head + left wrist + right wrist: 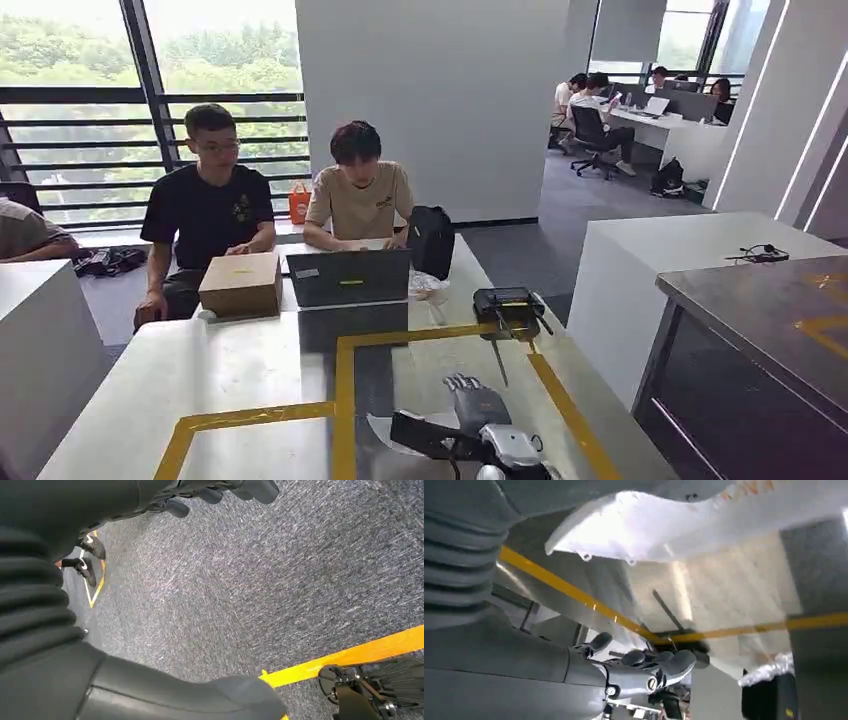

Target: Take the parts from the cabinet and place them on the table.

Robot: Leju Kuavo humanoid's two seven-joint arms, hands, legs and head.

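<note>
right hand (478, 408) over the tabletop (250, 380), fingers pointing forward, seems to grip a white part (664, 520) that spans across the hand; left hand (125, 495) hangs over carpet, apparently holding nothing.

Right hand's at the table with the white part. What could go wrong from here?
1. The white part sits against the right hand above the table. How firm the grip is cannot be told, so the part might slip or land askew.
2. The black controller lies just ahead of the hand, so a forward reach could knock it.
3. The laptop stands further along the table, and a sliding part might hit it.
</note>
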